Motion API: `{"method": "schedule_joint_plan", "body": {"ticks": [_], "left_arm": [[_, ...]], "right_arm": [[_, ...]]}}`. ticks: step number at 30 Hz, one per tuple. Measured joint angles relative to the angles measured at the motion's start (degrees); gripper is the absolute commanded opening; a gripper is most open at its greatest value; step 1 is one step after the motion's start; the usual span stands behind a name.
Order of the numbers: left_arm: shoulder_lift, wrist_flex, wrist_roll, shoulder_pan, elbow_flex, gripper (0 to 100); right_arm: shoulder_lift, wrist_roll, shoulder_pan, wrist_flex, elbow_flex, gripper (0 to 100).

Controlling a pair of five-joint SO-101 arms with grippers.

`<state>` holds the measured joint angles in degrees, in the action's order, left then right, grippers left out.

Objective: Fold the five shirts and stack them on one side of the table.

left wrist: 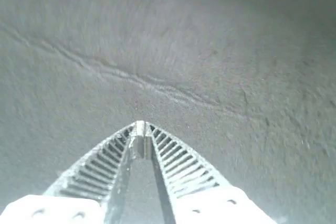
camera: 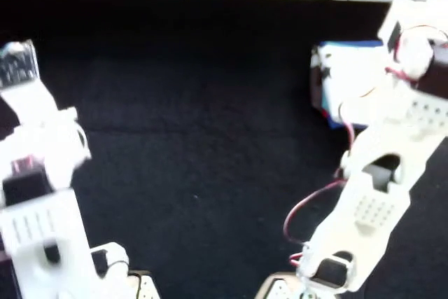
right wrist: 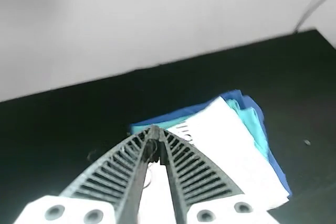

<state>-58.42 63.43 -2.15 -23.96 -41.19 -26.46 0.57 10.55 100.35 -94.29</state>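
Shirts of folded white, teal, blue and dark patterned fabric (right wrist: 231, 145) formed one stack. Its layers could not be counted, so progress was judged late-stage only. Left gripper (left wrist: 140, 128) was closed on nothing, well above the black cloth-covered table (left wrist: 252, 40), a shallow crease (left wrist: 157, 85) ahead of its tips. Right gripper (right wrist: 154, 130) was closed and empty, the stack just beyond its tips. No obstruction noted.

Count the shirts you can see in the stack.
4: a white shirt on top, a teal shirt and a dark patterned shirt under it, a blue shirt at the bottom. Others may be hidden between.
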Motion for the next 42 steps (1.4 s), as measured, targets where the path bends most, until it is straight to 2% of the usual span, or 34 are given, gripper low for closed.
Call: {"method": "schedule_joint_plan", "body": {"ticks": [6, 11, 16, 20, 25, 31, 37, 42], "left_arm": [[-24.79, 0.26, -9.32, 1.85, -17.58, 4], [-43.34, 3.60, -10.29, 1.85, -32.09, 3], [-43.16, 11.08, -10.29, 1.85, -35.43, 1], [-44.31, 11.60, -8.35, 1.93, -36.66, 1], [-44.84, 11.25, -8.26, 2.99, -42.64, 1], [-44.84, 11.25, -8.26, 2.99, -48.00, 1], [-45.27, 14.51, -8.00, 2.99, -49.32, 1], [-45.36, 14.42, -8.00, 5.63, -53.45, 1]], "right_arm": [[16.00, 0.35, -8.62, 0.26, 4.04, 0.6], [33.14, 0.35, -16.79, 0.26, 23.21, 0.6], [52.22, 0.35, -20.22, 0.26, 54.59, 0.6], [66.64, 2.99, -20.22, -1.58, 81.41, 0.6], [85.01, 4.84, -17.14, -11.69, 112.44, 0.6], [106.20, 1.93, -16.26, -23.21, 149.45, 0.6], [128.62, 1.41, -16.35, -24.18, 171.87, 0.6], [129.05, 1.41, -16.35, -27.60, 184.97, 0.6]]}}
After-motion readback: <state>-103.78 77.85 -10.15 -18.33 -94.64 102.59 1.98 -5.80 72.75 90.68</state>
